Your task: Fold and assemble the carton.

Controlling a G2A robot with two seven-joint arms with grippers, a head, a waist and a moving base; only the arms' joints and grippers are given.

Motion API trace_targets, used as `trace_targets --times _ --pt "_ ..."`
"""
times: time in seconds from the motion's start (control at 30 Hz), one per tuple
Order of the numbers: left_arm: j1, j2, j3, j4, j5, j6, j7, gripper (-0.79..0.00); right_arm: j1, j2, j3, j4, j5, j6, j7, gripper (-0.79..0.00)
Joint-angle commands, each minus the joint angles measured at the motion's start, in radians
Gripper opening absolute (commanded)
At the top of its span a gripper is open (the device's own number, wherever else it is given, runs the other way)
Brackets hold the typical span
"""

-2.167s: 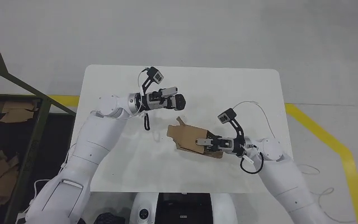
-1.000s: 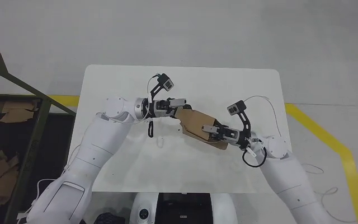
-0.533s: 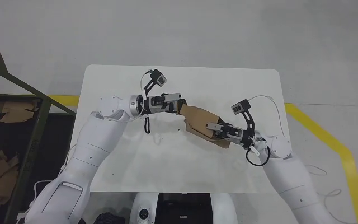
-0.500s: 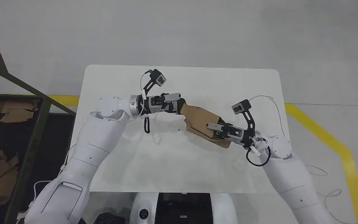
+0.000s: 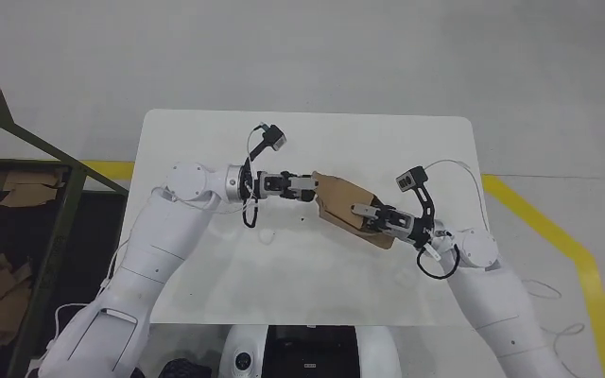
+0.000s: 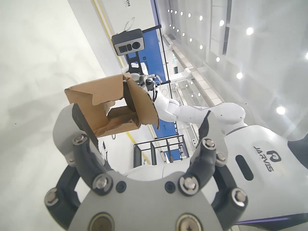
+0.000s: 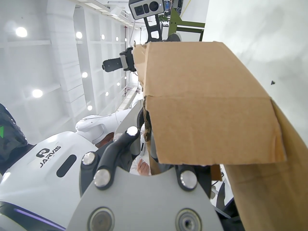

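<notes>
A brown cardboard carton [image 5: 342, 201], partly opened into a tube with ragged end flaps, hangs tilted above the middle of the white table [image 5: 189, 283]. My right gripper [image 5: 365, 212] is shut on its near wall, and the carton [image 7: 207, 102] hides most of that gripper's fingers in the right wrist view. My left gripper [image 5: 308, 191] is open at the carton's other, open end. In the left wrist view its two fingers stand wide apart, with one fingertip [image 6: 80, 118] at the lower corner of the carton [image 6: 105, 97]. The left gripper [image 7: 115, 64] also shows past the carton's far end.
A dark green bin [image 5: 33, 194] with cardboard scraps stands beside the table on the left. A yellow floor line [image 5: 529, 217] runs past the table on the right. Bare table surface lies all around the carton.
The carton has shifted right in my right gripper. My left gripper came down from the far side to the carton's open end.
</notes>
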Motion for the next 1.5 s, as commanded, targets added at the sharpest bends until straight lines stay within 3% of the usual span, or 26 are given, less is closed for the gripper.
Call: trace_targets --times 0.0,0.73,1.47 --pt "-0.001 0.001 0.006 -0.007 0.035 0.001 0.006 0.000 -0.001 0.000 0.001 -0.007 -0.003 0.001 -0.001 -0.785" --pt "-0.015 0.002 0.047 0.033 0.067 0.044 0.044 0.000 -0.060 0.015 0.048 -0.086 0.083 -0.039 0.111 -0.785" --pt "-0.009 0.002 0.076 0.024 0.034 0.021 0.022 0.000 -0.042 0.008 0.021 -0.071 0.232 -0.031 0.215 -0.785"
